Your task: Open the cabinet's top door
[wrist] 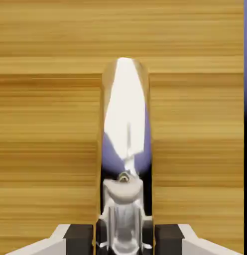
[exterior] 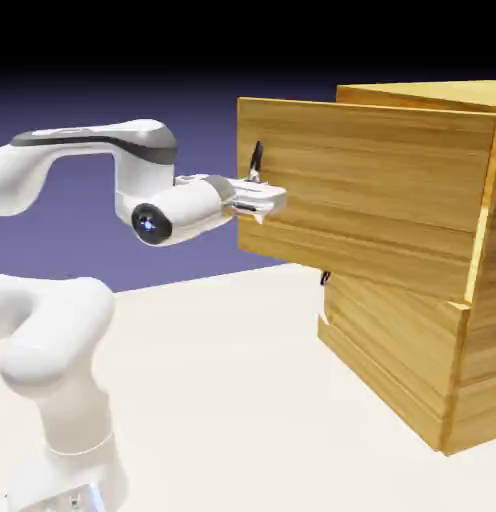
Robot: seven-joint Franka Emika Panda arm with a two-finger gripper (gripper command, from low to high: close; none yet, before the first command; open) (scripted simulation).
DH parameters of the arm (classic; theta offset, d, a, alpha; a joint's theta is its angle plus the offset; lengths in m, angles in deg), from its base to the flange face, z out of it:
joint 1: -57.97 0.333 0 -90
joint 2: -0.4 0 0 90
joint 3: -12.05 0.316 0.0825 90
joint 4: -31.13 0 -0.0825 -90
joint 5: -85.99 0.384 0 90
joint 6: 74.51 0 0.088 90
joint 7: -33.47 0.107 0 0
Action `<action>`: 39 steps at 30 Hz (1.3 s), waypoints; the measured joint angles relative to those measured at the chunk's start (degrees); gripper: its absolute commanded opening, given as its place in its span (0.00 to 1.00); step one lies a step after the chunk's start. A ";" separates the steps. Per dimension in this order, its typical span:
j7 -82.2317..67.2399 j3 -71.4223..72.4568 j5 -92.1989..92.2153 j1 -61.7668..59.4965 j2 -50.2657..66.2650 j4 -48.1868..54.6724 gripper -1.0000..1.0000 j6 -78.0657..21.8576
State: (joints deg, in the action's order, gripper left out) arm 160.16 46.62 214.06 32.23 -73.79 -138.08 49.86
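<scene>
Pincer [exterior: 264,200]: I see it clamped tight on the handle [exterior: 256,160] of the top door [exterior: 362,190].
Top door: pulled out from the cabinet [exterior: 472,330], directly ahead of my pincer.

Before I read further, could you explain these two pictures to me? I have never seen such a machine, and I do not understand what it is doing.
Both pictures are computer-rendered. The white jointed machine is a robot arm. Its tool, two small fingers at the arm's end, is shut on the handle of the top door. That door is the upper front panel of the wooden cabinet and stands swung out from it. The cabinet sits on a pale table.

The exterior view is taken from beside the robot. The hand view comes from a camera on the tool, so wood fills it and the shiny handle rises between the fingers.
</scene>
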 measured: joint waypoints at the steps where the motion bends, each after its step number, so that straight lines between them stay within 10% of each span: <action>1: 0.13 -2.08 -2.15 0.27 -0.62 -0.99 0.00 -1.62; 20: -4.95 -41.53 -44.14 -6.57 5.21 -2.96 0.00 -31.80; 39: -21.97 -74.80 -76.24 4.56 43.27 27.22 0.00 -64.94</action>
State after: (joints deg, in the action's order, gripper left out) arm 138.19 -28.18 137.82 36.79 -30.52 -110.86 -15.08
